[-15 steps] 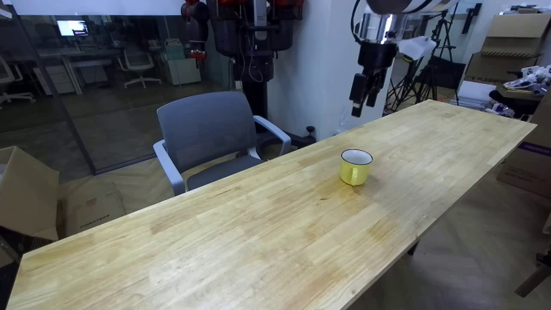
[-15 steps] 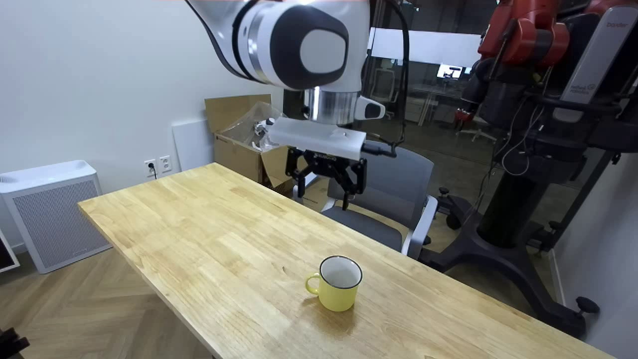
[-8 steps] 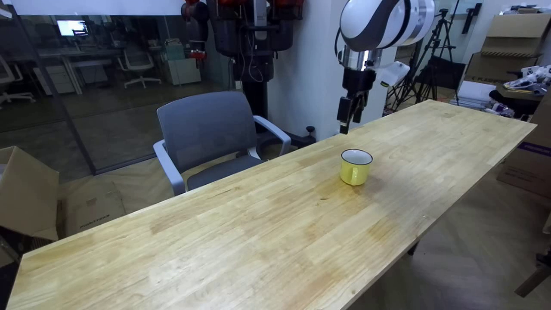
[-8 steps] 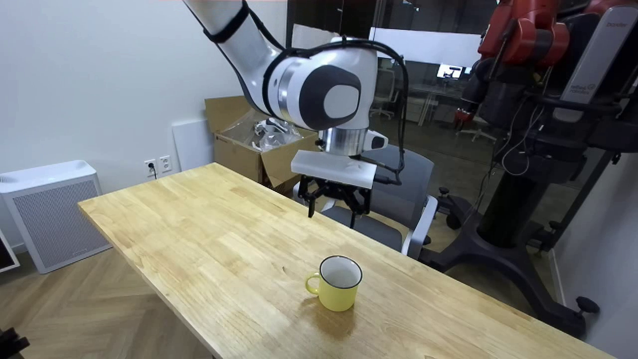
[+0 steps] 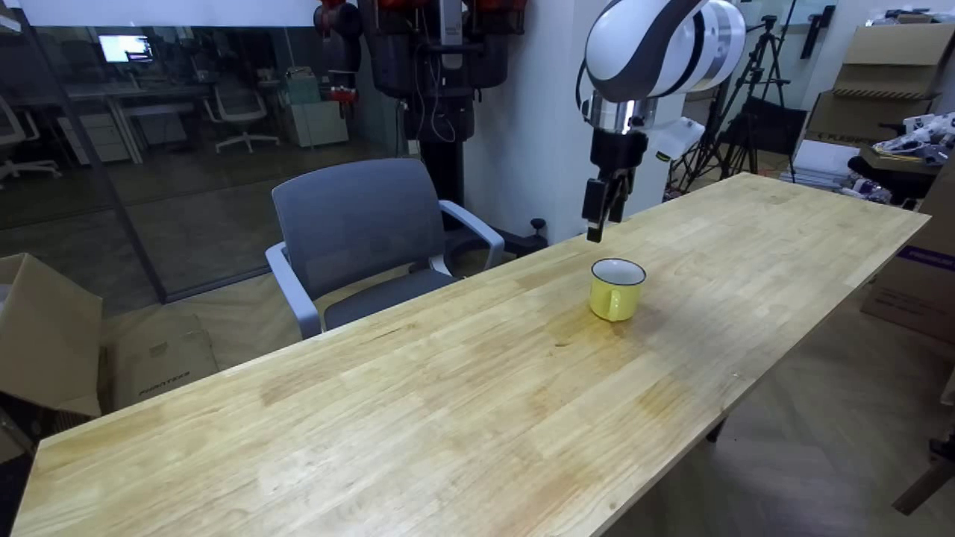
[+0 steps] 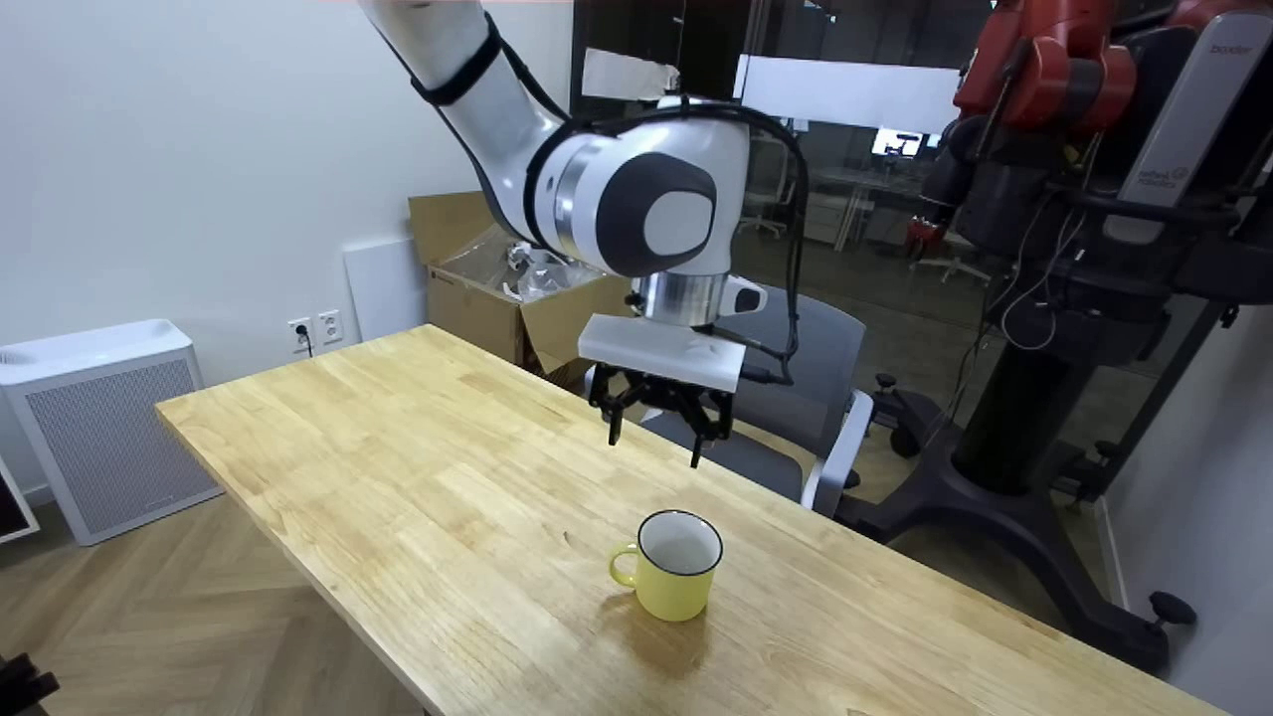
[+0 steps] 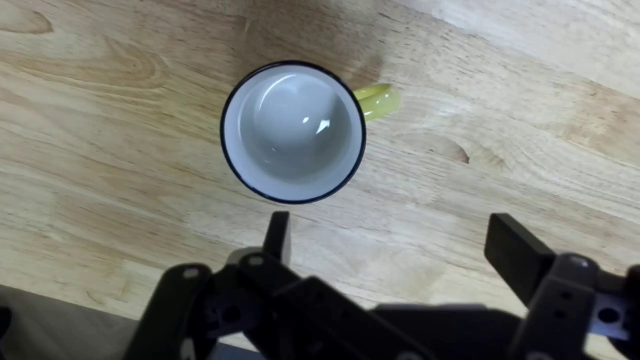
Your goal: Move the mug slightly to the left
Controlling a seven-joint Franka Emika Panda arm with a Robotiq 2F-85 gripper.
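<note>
In an exterior view the yellow mug [image 5: 615, 298] sits upright on the desk [image 5: 418, 425], somewhere between the long edges. In an exterior view the gripper [image 6: 653, 454] hangs toward the edge by the chair [image 6: 820, 358]. Wrist view: fingers [image 7: 517, 255] spread pretty wide, mug just past one.

Has the gripper [image 6: 654, 452] with parted jaws in an exterior view, a yellow mug [image 6: 674, 587] below it upright on the table [image 6: 398, 447], a chair [image 6: 811, 348] behind it.
</note>
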